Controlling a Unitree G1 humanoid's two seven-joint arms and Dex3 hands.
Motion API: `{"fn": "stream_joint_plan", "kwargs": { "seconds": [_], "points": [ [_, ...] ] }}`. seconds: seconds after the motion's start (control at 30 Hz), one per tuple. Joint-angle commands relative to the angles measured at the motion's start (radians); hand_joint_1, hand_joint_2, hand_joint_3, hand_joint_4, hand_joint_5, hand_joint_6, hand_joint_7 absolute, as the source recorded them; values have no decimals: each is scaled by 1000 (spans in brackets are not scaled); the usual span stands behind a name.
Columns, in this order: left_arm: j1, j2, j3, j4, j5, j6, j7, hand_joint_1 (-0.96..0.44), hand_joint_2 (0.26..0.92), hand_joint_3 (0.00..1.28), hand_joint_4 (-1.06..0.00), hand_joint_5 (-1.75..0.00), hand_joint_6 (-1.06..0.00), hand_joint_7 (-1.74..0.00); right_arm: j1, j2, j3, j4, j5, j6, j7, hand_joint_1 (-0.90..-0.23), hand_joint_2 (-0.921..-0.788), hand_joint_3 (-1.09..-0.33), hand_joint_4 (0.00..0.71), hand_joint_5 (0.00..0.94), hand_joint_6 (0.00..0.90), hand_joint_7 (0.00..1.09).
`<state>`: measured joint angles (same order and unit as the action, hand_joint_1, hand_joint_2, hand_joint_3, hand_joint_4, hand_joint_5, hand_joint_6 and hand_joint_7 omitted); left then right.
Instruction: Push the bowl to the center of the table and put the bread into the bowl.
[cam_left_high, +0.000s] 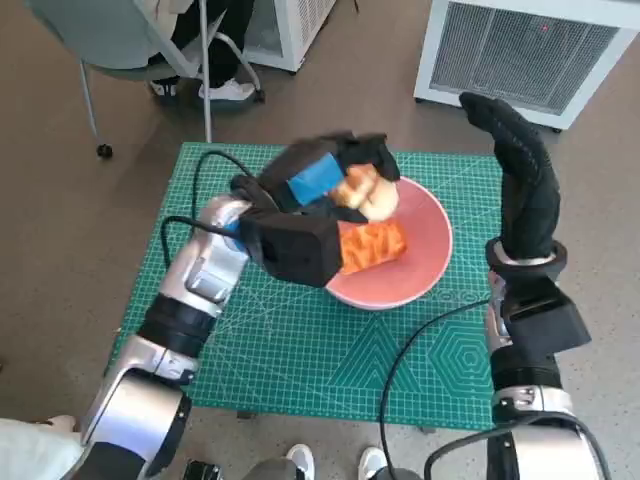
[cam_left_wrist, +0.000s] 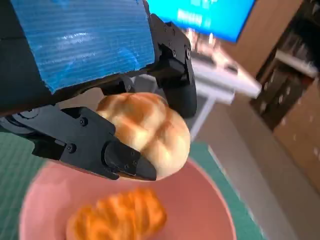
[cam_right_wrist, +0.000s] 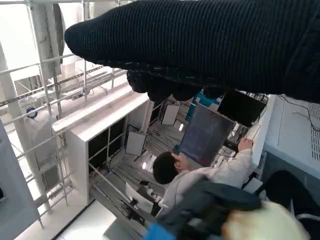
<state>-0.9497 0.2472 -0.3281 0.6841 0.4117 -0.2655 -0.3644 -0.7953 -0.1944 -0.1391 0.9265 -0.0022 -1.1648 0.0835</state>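
A pink bowl (cam_left_high: 425, 262) sits on the green mat, right of the middle. Inside it lies an orange ridged bread piece (cam_left_high: 372, 245), also seen as the orange bread (cam_left_wrist: 117, 217) in the pink bowl (cam_left_wrist: 210, 210) in the left wrist view. My left hand (cam_left_high: 325, 180) hovers over the bowl and grips a round golden bread roll (cam_left_high: 365, 192); the black fingers (cam_left_wrist: 120, 155) clamp the roll (cam_left_wrist: 150, 130) above the bowl. My right hand (cam_left_high: 520, 170) is raised upright beyond the bowl's right side, fingers extended, holding nothing.
The green cutting mat (cam_left_high: 300, 340) covers the small table. A white grilled unit (cam_left_high: 530, 50) stands behind on the right, a chair (cam_left_high: 130, 40) and a person's feet (cam_left_high: 215, 90) behind on the left. A seated person (cam_right_wrist: 200, 175) shows in the right wrist view.
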Motion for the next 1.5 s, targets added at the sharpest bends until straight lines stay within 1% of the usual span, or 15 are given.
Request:
{"fn": "stream_joint_plan", "kwargs": {
  "seconds": [0.03, 0.1, 0.2, 0.4, 0.53, 0.8, 0.93, 1.03, 1.13, 1.27, 1.33, 1.5],
  "points": [
    [-31, -12, -17, 18, -17, 12, -72, -345, 917, 121, -170, -176, -118, -557, 32, -11, -7, -4, -9, 1, -16, -578, -921, -835, 352, 0, 209, 275],
    [-27, -15, -18, 12, -23, 19, -95, -391, 919, 112, -139, -98, -91, -505, 33, -12, -8, -6, -15, 0, -22, -576, -921, -834, 351, 0, 209, 275],
    [-18, -21, -15, 3, -26, 24, -112, -423, 920, 108, -105, -48, -64, -470, 34, -14, -9, -6, -22, -2, -31, -574, -921, -834, 351, 0, 209, 275],
    [4, -26, -15, -5, -16, 4, -77, -442, 921, 106, -58, -9, -24, -431, 34, -18, -10, -4, -38, -4, -47, -559, -921, -837, 351, 0, 208, 276],
    [18, -29, 3, -4, -33, -15, -48, -454, 921, 109, -35, -2, -7, -416, 33, -19, -10, -6, -45, -5, -56, -555, -921, -838, 351, 0, 207, 276],
    [48, -46, 85, -6, -153, -62, -40, -474, 921, 145, -28, -1, -22, -400, 29, -21, -9, -13, -46, -1, -63, -564, -921, -835, 351, 0, 207, 277],
    [70, -64, 139, -15, -221, -95, -13, -484, 921, 171, -33, -3, -38, -394, 27, -22, -7, -18, -41, 2, -58, -566, -921, -835, 352, 0, 207, 277],
    [87, -76, 176, -26, -260, -134, 15, -488, 921, 199, -47, -9, -50, -385, 25, -22, -5, -22, -32, 4, -49, -567, -921, -834, 352, 0, 208, 278],
    [102, -88, 209, -38, -294, -175, 44, -479, 921, 233, -83, -22, -63, -374, 23, -21, -2, -26, -25, 6, -43, -568, -921, -833, 352, 0, 208, 278],
    [128, -110, 256, -67, -352, -214, 72, -459, 921, 268, -125, -34, -80, -365, 20, -19, 3, -38, -4, 15, -25, -572, -921, -831, 353, 1, 208, 278],
    [140, -121, 275, -84, -381, -223, 78, -453, 921, 289, -144, -37, -90, -361, 18, -17, 5, -45, 13, 22, -10, -573, -921, -830, 353, 1, 209, 278],
    [177, -151, 316, -150, -457, -234, 86, -452, 921, 334, -169, -36, -98, -350, 10, -16, 11, -75, 72, 54, 37, -576, -921, -817, 354, 1, 211, 278]
  ]
}}
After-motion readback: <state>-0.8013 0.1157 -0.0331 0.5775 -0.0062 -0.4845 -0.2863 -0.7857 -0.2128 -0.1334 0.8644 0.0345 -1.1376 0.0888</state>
